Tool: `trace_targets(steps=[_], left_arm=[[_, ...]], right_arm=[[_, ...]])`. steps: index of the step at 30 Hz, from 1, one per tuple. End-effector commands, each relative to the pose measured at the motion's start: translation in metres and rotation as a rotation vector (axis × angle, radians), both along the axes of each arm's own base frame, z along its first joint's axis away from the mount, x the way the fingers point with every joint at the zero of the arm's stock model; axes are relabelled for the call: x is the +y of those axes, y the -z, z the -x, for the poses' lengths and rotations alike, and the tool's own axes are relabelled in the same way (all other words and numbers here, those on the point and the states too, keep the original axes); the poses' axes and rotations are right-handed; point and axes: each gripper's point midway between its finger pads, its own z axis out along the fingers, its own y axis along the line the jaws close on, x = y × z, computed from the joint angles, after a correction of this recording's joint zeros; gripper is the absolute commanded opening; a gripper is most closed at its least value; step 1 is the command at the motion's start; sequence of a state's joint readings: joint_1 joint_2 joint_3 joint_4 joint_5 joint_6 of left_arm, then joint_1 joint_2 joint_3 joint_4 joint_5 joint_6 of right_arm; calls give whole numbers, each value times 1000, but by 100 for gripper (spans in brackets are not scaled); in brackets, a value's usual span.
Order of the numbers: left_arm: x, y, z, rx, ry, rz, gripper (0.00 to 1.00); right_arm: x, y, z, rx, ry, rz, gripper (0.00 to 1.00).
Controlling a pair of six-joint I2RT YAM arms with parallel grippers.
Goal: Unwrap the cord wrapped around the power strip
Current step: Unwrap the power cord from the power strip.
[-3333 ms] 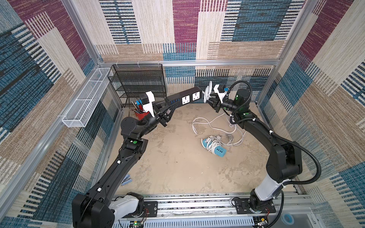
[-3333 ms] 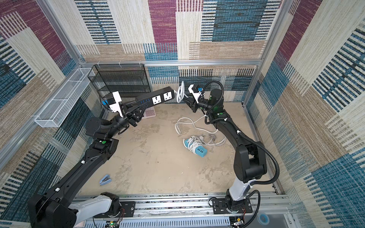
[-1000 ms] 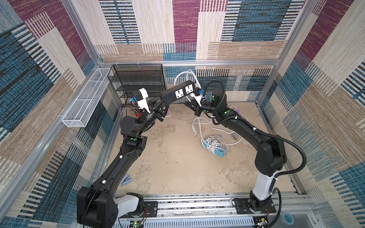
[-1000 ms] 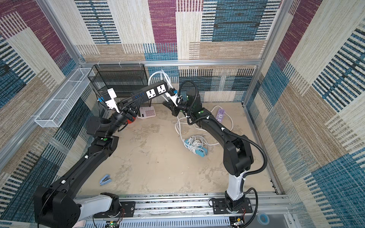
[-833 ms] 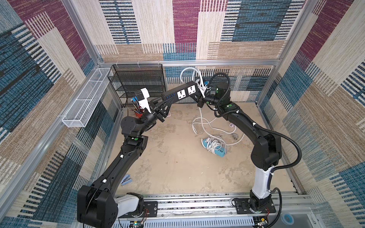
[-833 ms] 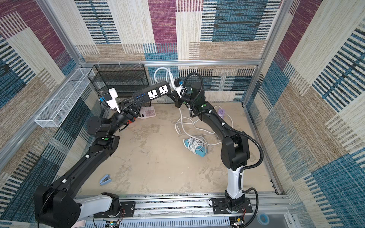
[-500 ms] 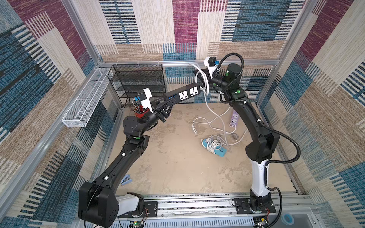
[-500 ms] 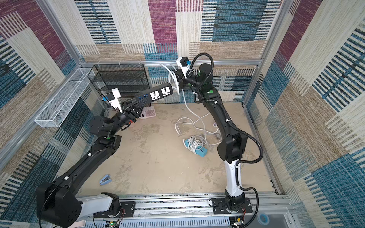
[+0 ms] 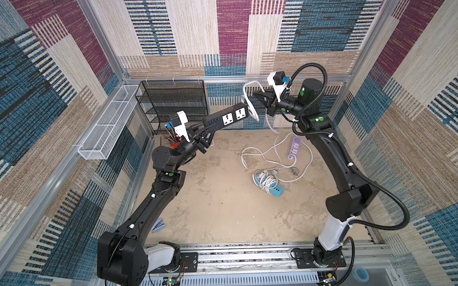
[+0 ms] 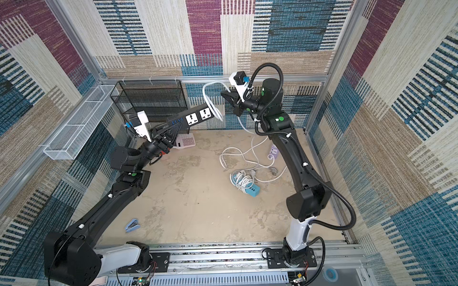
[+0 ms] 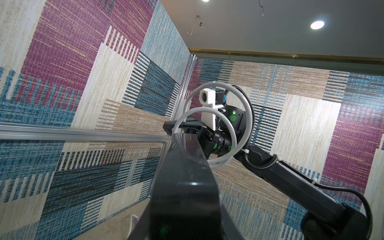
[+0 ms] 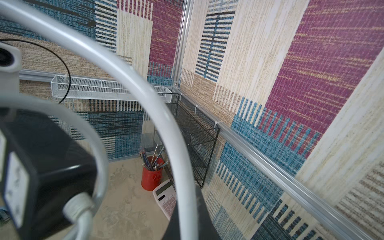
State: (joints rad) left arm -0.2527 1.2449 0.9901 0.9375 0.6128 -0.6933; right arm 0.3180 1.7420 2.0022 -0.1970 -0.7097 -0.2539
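- white wire basket (image 9: pixel 106 126): long and narrow, fixed to the left wall (image 9: pixel 49 111) above the tabletop (image 9: pixel 218 203).
- black mesh rack (image 9: pixel 173 104): stands against the back wall (image 9: pixel 223 62), in the left corner.
- red pen cup (image 12: pixel 150 176): on the tabletop at the foot of the rack, full of pens. A pale calculator (image 12: pixel 165 195) lies just beside it.
- small blue item (image 9: pixel 158 225): flat on the tabletop near the front left; too small to name.
- left gripper (image 9: pixel 210 128): raised well off the tabletop, jaws clamped on the near end of the black power strip (image 9: pixel 231 117).
- black power strip: held aloft, slanting up and rightward toward the back wall, its two white sockets facing the front. No part of it touches the tabletop.
- white cord (image 12: pixel 139 89): two loose loops stand at the strip's far tip and show as rings in the left wrist view. From there it runs into the right gripper (image 9: pixel 256 94), then drops to the tabletop and sprawls in slack curves.
- right gripper: raised level with the strip's far tip, just beside it, pointing left. Its jaws are pinched together on the cord.
- blue power strip (image 9: pixel 276 190): on the tabletop right of centre, with a white lead (image 9: pixel 266 182) bundled round it.
- purple power strip (image 9: pixel 296 146): farther back on the tabletop, among the slack curves.
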Motion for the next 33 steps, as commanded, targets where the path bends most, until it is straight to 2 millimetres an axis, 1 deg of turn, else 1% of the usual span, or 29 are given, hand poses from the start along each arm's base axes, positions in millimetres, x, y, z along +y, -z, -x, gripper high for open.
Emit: trace_targets(steps=[1,5,8,12,13,17,20,23,25,26,28,30,32,33], left_arm=[[8,-8,2,-52,-47,4,0],[20,-11,-5,-48,-99,29,0],[26,-14,-6,-49,-117,37,0],[31,-14,-7,-53,-133,38,0],[33,-16,-6,-57,-142,42,0],[38,-18,-5,-64,-159,45,0],[39,-20,-3,-70,-157,47,0],[38,-22,-1,-74,-145,51,0],[38,-23,-1,-72,-142,53,0],[37,-24,0,-75,-136,55,0],[36,-24,1,-73,-122,60,0],[36,-26,1,-73,-114,65,0],[36,-26,1,-72,-113,70,0],[36,-25,1,-71,-114,70,0]], right_arm=[[-6,-14,28,-98,4,-9,0],[-7,8,56,-62,-1,20,0],[3,25,77,-32,-33,42,0],[28,65,99,49,-97,89,0],[36,78,104,74,-115,100,0],[55,124,107,170,-141,141,0],[62,150,100,221,-147,147,0],[70,165,87,242,-141,151,0],[78,173,73,251,-139,154,0],[82,175,66,253,-138,157,0],[90,182,46,264,-122,165,0],[97,183,28,268,-112,164,0],[103,183,16,266,-114,158,0],[107,177,11,257,-117,149,0]])
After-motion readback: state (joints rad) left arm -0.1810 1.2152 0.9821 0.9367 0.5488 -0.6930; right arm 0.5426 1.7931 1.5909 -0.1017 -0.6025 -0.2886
